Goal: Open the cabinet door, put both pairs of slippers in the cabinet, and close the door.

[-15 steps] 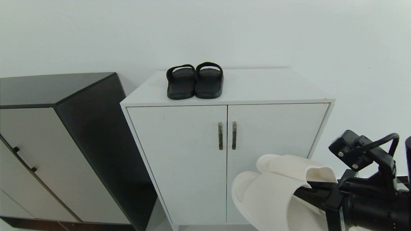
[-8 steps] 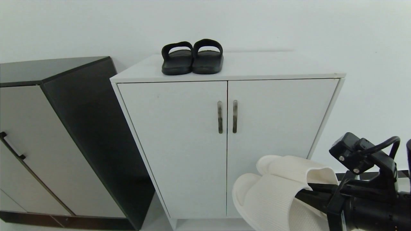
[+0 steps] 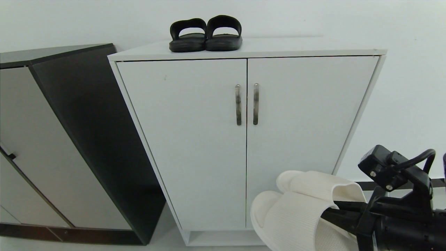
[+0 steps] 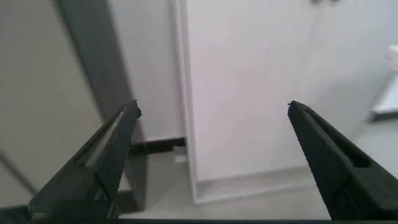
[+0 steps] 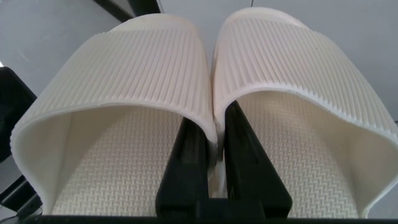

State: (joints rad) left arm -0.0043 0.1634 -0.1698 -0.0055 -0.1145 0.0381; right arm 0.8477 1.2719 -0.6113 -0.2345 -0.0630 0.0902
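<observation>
Dark cabinet point(image 3: 87, 122) with pale grey front is noted at left, backed by plain white wall point(image 3: 411, 87). Small black handle point(image 3: 12, 156) is fixed to its front.

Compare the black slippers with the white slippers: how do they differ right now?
The black slippers rest on the cabinet top; the white slippers are held off it by the right gripper, in front of the closed doors. The white slippers have ribbed straps; the black slippers look smooth. Both are slide pairs, side by side.
</observation>
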